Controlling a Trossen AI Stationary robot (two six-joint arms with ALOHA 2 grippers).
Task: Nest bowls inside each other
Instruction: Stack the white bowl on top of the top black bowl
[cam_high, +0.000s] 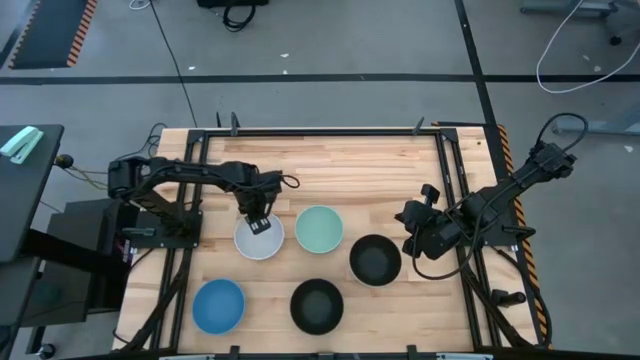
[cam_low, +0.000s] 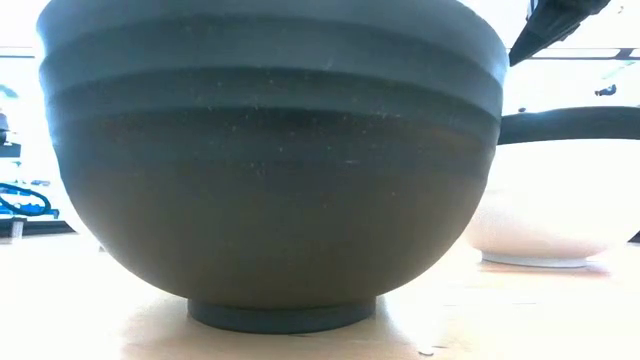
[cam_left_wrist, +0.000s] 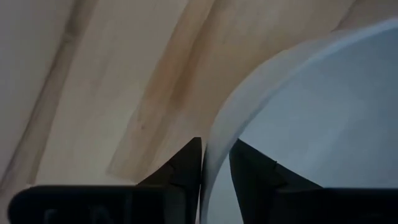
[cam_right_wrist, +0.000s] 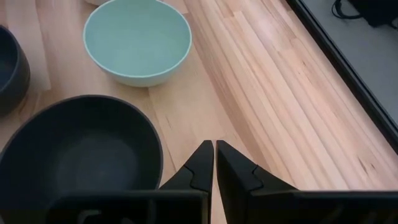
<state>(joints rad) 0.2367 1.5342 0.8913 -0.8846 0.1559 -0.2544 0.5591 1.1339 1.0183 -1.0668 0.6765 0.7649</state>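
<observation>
The left gripper (cam_high: 259, 224) has its jaws around the rim of the white bowl (cam_high: 258, 240), which sits on the counter (cam_high: 330, 165) left of the mint green bowl (cam_high: 319, 229). Squeeze firmly, lift straight up. The right gripper (cam_high: 413, 228) waits with jaws closed, empty.

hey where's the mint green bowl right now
In the high view the mint green bowl sits near the table's middle, just right of the white bowl that the left gripper straddles at the rim, with a black bowl to its right.
</observation>
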